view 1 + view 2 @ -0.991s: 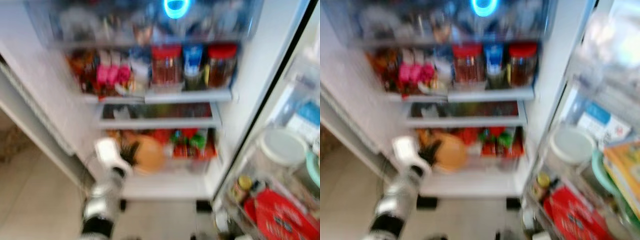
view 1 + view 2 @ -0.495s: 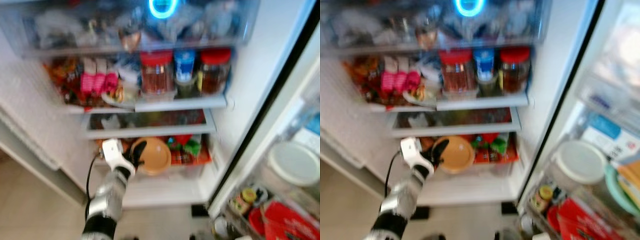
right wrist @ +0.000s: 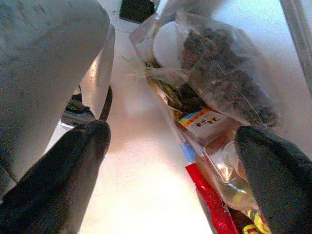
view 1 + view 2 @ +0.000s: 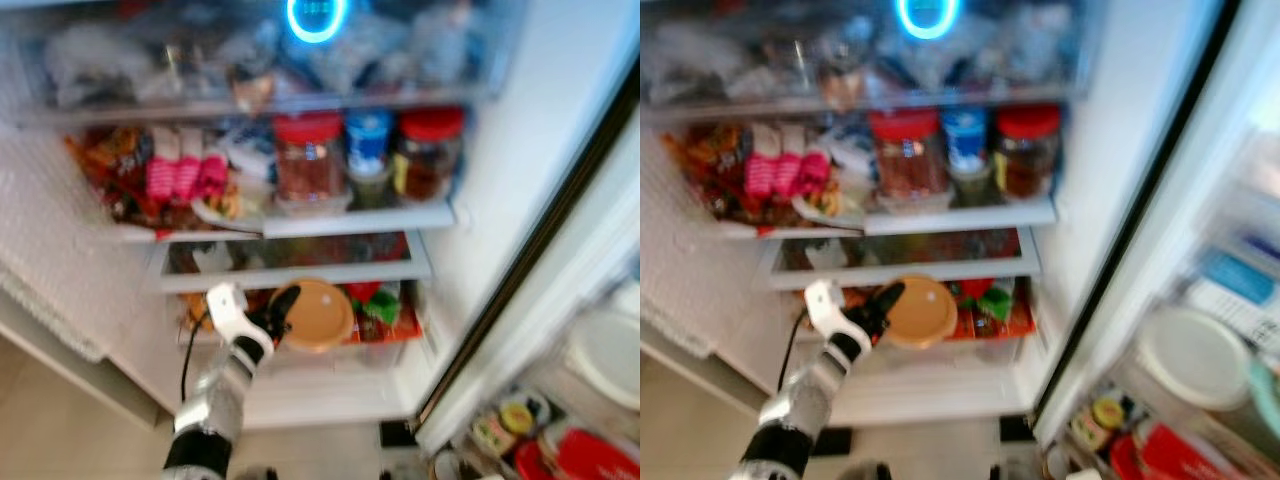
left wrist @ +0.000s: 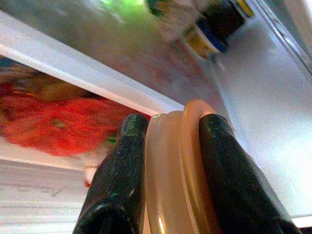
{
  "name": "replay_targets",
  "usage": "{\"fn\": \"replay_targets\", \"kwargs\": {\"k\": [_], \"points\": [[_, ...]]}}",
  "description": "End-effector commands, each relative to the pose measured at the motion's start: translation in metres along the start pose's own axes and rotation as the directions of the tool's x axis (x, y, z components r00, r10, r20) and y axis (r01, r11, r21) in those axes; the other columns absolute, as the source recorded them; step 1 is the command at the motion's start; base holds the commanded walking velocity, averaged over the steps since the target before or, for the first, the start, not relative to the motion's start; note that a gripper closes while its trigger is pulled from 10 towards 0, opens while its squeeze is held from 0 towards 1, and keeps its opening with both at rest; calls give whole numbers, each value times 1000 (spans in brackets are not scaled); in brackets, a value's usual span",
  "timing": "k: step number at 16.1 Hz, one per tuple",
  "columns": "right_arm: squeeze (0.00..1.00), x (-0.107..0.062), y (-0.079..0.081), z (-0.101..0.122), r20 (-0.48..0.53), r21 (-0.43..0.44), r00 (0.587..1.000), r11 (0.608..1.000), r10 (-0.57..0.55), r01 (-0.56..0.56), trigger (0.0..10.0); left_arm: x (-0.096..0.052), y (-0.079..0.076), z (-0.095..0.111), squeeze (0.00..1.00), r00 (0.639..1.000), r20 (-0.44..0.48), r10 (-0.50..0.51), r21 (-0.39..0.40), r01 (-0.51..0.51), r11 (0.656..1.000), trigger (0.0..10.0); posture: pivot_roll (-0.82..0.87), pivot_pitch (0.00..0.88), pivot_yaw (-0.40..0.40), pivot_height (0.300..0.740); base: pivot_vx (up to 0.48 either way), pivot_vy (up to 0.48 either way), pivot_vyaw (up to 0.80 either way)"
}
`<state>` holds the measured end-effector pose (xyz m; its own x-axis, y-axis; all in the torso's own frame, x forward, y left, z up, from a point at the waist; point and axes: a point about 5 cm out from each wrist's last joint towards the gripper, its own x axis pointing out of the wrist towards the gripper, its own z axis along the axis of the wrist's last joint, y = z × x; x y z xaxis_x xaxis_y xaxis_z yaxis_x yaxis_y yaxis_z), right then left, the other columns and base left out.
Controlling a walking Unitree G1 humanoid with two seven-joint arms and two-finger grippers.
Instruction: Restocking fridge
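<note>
Reaching into the open fridge (image 4: 480, 180) with the left pincer (image 4: 279, 308), clamping a round tan container (image 4: 315, 314) by its rim. Showing clearly in the left wrist view: both black fingers (image 5: 119, 180) pressing either side of the container's (image 5: 178, 175) lidded edge. Holding it level with the bottom compartment, just under the glass shelf (image 4: 290, 272), with red and green packets (image 4: 385, 305) lying beyond the pincer, deeper inside. Not yet setting it down, so judging this item as mid-placement, neither resting nor released. Hanging low beside the door bins, the right pincer (image 3: 170, 165) spreading wide and carrying nothing, with bagged goods (image 3: 219, 73) ahead of it. Looking well stocked already on the upper shelf, red-lidded jars (image 4: 310, 155) standing above the left pincer. Remaining, by this judgement: easing the container in, letting go, withdrawing.
</note>
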<state>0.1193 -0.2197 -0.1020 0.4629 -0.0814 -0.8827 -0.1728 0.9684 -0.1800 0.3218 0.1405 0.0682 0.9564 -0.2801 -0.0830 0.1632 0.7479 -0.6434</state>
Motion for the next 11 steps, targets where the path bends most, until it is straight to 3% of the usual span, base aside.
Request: {"fn": "replay_targets", "kwargs": {"k": [1,7,11], "points": [[0,1,23,4,16,-21,997,997,79,-79,10000,-1,4,9,0,999,32,1,-39,1,999,10000,-109,84,62,657,259,0,0],[0,1,24,4,17,-23,996,996,82,-82,10000,5,5,17,0,997,80,-10,-97,17,995,10000,-113,90,52,657,261,0,0],[0,1,25,4,19,-37,996,995,89,-88,10000,7,15,22,0,987,138,79,-144,-59,988,10000,-128,95,40,657,65,0,0]]}}
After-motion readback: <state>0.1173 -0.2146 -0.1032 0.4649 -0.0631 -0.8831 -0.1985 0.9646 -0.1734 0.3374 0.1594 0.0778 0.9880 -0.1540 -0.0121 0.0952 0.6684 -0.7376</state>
